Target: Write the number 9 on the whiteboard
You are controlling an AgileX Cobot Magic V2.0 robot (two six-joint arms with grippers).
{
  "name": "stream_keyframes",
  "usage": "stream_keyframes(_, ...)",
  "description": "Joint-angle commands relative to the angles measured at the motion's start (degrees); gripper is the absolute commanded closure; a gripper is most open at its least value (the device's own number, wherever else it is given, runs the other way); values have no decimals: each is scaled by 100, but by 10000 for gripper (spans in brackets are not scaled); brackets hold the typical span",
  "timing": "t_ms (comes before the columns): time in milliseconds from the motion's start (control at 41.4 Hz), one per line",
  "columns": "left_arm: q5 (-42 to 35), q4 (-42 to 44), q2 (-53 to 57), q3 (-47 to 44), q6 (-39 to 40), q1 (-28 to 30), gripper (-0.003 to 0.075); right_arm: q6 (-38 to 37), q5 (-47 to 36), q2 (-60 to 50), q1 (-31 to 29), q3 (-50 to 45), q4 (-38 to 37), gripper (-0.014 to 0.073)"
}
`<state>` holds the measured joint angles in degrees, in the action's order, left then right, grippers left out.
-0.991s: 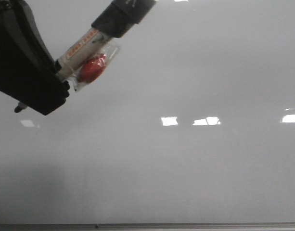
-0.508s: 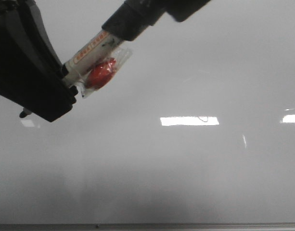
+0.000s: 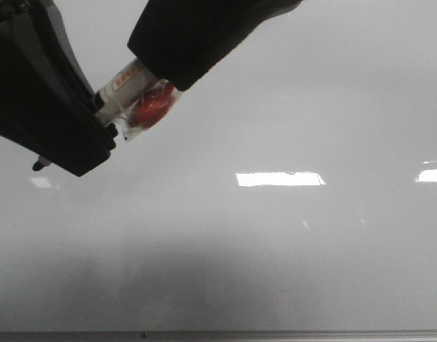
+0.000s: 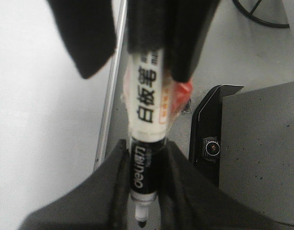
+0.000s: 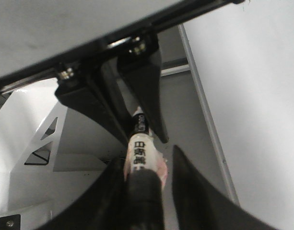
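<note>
Two tools grip one marker (image 3: 125,89) slanting tip-down-left across whiteboard (image 3: 289,249)

Your marker (image 3: 122,87) sits at about 10 o'clock over the whiteboard (image 3: 289,242), spanning between the left gripper (image 3: 97,125) at 9 and the right gripper (image 3: 157,71) at 11. Tip probably pokes out below-left. Metal strip (image 3: 275,333) runs along 6 o'clock.

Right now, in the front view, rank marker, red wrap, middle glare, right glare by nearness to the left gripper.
1. marker, held in the left gripper
2. red wrap, on its barrel
3. middle glare, centre
4. right glare, right edge
</note>
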<state>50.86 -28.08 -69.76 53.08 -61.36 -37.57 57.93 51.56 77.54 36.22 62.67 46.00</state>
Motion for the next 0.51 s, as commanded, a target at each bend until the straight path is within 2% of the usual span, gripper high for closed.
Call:
stream_keyframes(0,-336,-198,149,192,11,-48,736,81,43,-148,9,211,296,548)
stream_keyframes(73,-477,-198,149,192,22,-48,698,81,45,-148,-3,211,292,626)
stream_keyframes(121,-536,-198,168,192,22,-48,620,81,39,-148,-3,211,292,671)
stream_keyframes(145,-560,-198,178,192,22,-48,573,81,39,-148,-16,211,292,664)
stream_keyframes(242,-666,-198,205,192,242,-37,282,81,-6,-148,-22,211,292,664)
stream_keyframes(338,-789,-140,247,192,323,-27,54,81,-21,-148,-22,211,286,664)
stream_keyframes(387,-891,-129,292,192,339,-27,13,81,-9,-154,-80,206,246,664)
stream_keyframes(483,-1139,-129,460,192,417,-27,78,81,6,-160,-328,105,236,664)
